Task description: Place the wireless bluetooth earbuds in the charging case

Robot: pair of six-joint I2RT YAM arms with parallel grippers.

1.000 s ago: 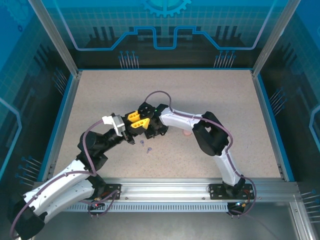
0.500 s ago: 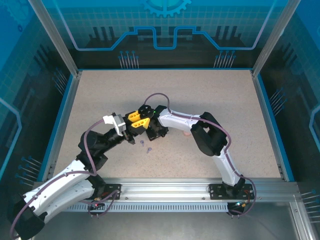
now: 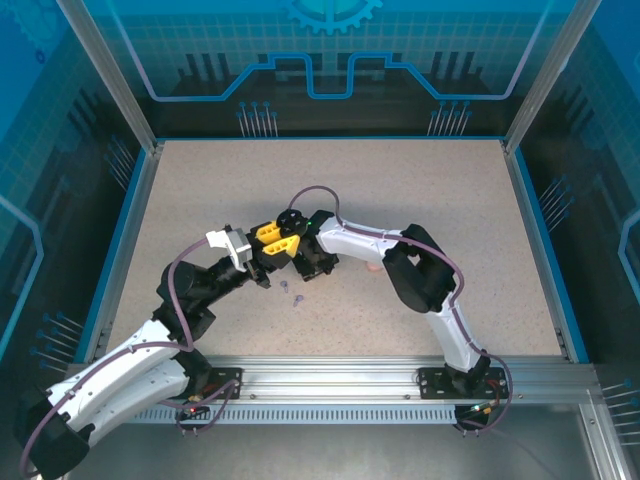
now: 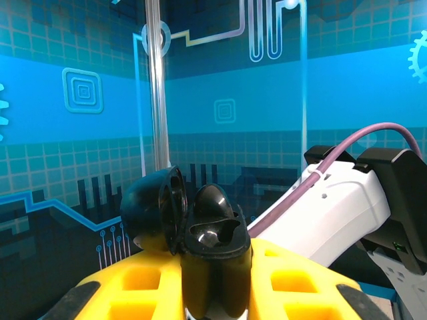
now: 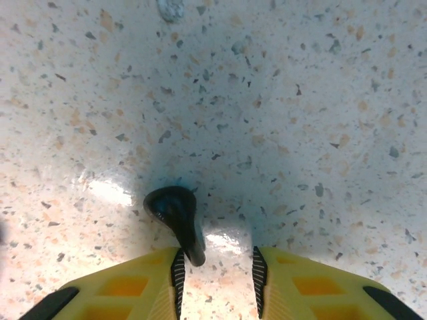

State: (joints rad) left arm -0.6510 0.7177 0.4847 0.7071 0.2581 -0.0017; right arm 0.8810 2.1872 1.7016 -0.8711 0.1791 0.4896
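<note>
Lying flat on the table [image 5: 320, 133], the black earbud [image 5: 177, 213] points its stem into the part-open, empty right gripper [image 5: 218, 273], while the left gripper [image 4: 215, 290] clamps the open black charging case [image 4: 213, 230].

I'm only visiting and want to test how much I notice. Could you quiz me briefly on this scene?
1. True or false: the black charging case gripped by the left gripper has its lid shut.
2. What lies on the table between the right gripper's open fingers? A) a screw B) a black earbud C) a coin
3. Fill in: the lilac earbuds in the overhead view lie loose on the ____.
Key: 1 false, the lid is open; 2 B; 3 table.
</note>
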